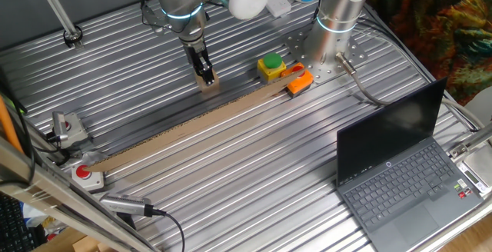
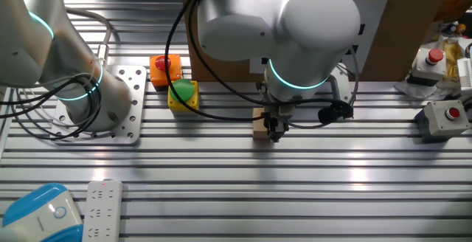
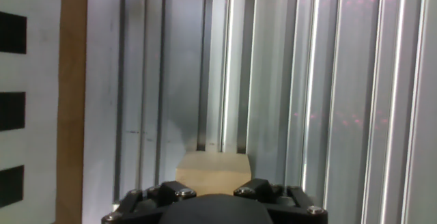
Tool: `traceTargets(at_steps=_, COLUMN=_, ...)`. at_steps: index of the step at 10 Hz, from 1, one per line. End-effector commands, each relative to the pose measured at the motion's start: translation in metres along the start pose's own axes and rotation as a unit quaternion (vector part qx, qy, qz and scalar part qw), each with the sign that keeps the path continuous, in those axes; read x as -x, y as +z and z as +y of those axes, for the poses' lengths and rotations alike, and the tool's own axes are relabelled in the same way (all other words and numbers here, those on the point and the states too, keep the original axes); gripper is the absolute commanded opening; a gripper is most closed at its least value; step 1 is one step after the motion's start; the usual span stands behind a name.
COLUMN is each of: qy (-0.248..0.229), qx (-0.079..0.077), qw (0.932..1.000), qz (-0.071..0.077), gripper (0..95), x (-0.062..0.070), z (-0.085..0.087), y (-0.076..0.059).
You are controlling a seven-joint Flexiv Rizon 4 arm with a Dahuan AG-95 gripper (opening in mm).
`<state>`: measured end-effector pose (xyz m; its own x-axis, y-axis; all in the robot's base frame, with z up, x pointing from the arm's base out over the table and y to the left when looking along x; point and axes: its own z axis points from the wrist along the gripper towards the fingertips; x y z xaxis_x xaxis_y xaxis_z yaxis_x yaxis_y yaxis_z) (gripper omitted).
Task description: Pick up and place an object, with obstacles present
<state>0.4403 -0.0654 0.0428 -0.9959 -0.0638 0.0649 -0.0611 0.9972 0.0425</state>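
The small tan block (image 1: 208, 87) sits on the ribbed metal table, just beyond the long tan strip (image 1: 192, 121). My gripper (image 1: 205, 74) reaches straight down onto it, its dark fingers closed on the block's sides. In the other fixed view the block (image 2: 259, 125) shows beside the fingers of the gripper (image 2: 274, 130). In the hand view the block (image 3: 212, 168) fills the gap between the jaws at the bottom edge, and the strip (image 3: 72, 80) runs along the left. I cannot tell whether the block touches the table.
A yellow box with a green button (image 1: 270, 66) and an orange piece (image 1: 300, 81) stand at the strip's far end, near a second arm's base (image 1: 334, 29). An open laptop (image 1: 400, 167) is at the right. A red button (image 1: 83, 174) is at the left edge.
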Motion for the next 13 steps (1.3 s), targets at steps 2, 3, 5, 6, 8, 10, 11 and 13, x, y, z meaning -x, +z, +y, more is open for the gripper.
traceTargets(at_steps=2, qy=0.008, qx=0.002, qw=1.0000, qz=0.000, gripper=57.0, x=-0.001, z=0.000, y=0.000)
traceTargets(at_steps=3, qy=0.021, qx=0.005, qw=0.9997, qz=-0.010, gripper=38.0, x=-0.001, z=0.000, y=0.001)
traceTargets(at_steps=5, qy=0.052, qx=0.037, qw=0.9979, qz=-0.011, gripper=0.0, x=-0.002, z=0.000, y=-0.002)
traceTargets(at_steps=6, qy=0.051, qx=0.038, qw=0.9979, qz=-0.011, gripper=0.0, x=-0.001, z=0.000, y=-0.003)
traceTargets(at_steps=8, qy=0.045, qx=0.011, qw=0.9987, qz=-0.019, gripper=0.0, x=-0.001, z=0.000, y=-0.005)
traceTargets(at_steps=10, qy=0.045, qx=0.009, qw=0.9987, qz=-0.022, gripper=0.0, x=-0.001, z=0.000, y=-0.009)
traceTargets(at_steps=11, qy=0.045, qx=0.006, qw=0.9987, qz=-0.023, gripper=0.0, x=-0.001, z=0.001, y=-0.014)
traceTargets(at_steps=13, qy=0.045, qx=0.005, qw=0.9987, qz=-0.025, gripper=0.0, x=0.000, z=0.002, y=-0.020)
